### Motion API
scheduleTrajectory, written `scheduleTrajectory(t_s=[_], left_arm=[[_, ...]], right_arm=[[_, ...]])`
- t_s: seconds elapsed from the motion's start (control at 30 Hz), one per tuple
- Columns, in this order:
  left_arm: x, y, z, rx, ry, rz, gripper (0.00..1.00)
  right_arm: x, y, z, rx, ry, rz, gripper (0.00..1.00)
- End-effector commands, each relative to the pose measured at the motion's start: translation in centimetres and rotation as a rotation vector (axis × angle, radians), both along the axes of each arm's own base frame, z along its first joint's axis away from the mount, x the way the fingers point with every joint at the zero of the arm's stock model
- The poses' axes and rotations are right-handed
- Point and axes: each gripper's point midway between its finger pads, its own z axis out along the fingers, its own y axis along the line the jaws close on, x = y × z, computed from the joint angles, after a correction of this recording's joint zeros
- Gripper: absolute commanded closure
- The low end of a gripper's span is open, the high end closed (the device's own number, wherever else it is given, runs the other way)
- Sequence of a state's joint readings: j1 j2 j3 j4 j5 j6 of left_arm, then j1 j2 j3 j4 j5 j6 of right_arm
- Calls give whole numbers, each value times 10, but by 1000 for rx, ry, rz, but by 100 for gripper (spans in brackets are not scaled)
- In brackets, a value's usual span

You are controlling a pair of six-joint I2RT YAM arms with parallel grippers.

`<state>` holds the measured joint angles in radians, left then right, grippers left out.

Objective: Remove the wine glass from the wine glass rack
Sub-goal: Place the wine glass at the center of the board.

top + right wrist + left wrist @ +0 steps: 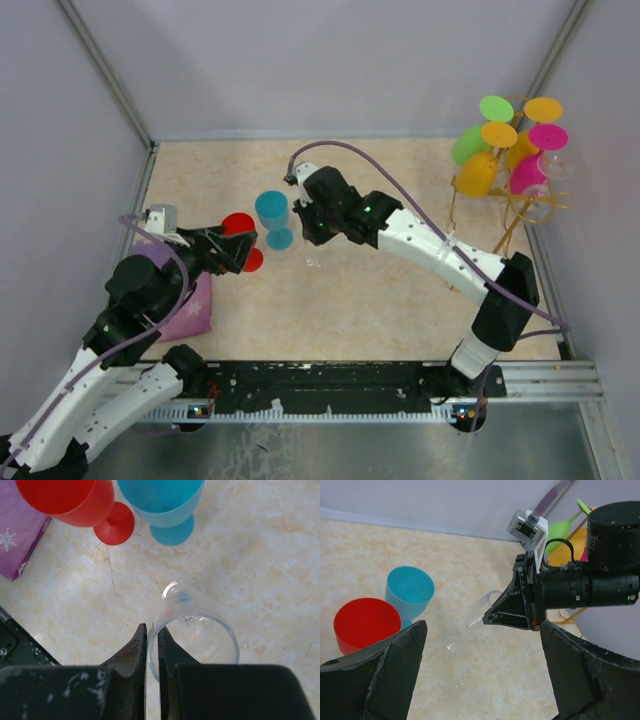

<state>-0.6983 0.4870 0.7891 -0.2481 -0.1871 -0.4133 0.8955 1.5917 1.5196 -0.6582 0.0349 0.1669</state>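
Observation:
My right gripper [152, 640] is shut on the rim of a clear wine glass [200, 630], one finger inside the bowl and one outside. The glass hangs tilted under the gripper [318, 228] over the middle of the table, and I cannot tell whether its foot touches the surface. The gold wire wine glass rack [520, 215] stands at the far right with several coloured glasses on it. My left gripper [482, 680] is open with nothing between its fingers, just beside a red glass [366, 622].
A blue glass [271, 208] and the red glass [238, 224] stand upright left of the clear one. A purple cloth [195, 310] lies at the table's left edge. Grey walls close in the left, back and right sides.

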Motion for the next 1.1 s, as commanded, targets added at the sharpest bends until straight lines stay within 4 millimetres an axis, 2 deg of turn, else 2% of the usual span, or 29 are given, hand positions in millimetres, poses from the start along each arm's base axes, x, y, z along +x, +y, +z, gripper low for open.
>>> scheduleTrajectory(t_s=[0.0,0.1,0.33,0.67,0.83,1.07], left_arm=[[11,14,-11,-84,149,130,0],[10,17,-12,-135,175,151,0],[6,17,-23,-123,214,147,1],[2,21,-22,-114,207,149,1],[2,20,-24,-108,210,144,1],[4,18,-26,-94,211,139,1]], right_arm=[[35,25,44,119,-132,-70,100],[47,33,27,81,-121,-80,100],[71,43,1,20,-112,-99,100],[85,35,-33,-117,-46,-93,95],[90,32,-32,-144,-55,-99,87],[91,29,-27,-160,-59,-102,81]])
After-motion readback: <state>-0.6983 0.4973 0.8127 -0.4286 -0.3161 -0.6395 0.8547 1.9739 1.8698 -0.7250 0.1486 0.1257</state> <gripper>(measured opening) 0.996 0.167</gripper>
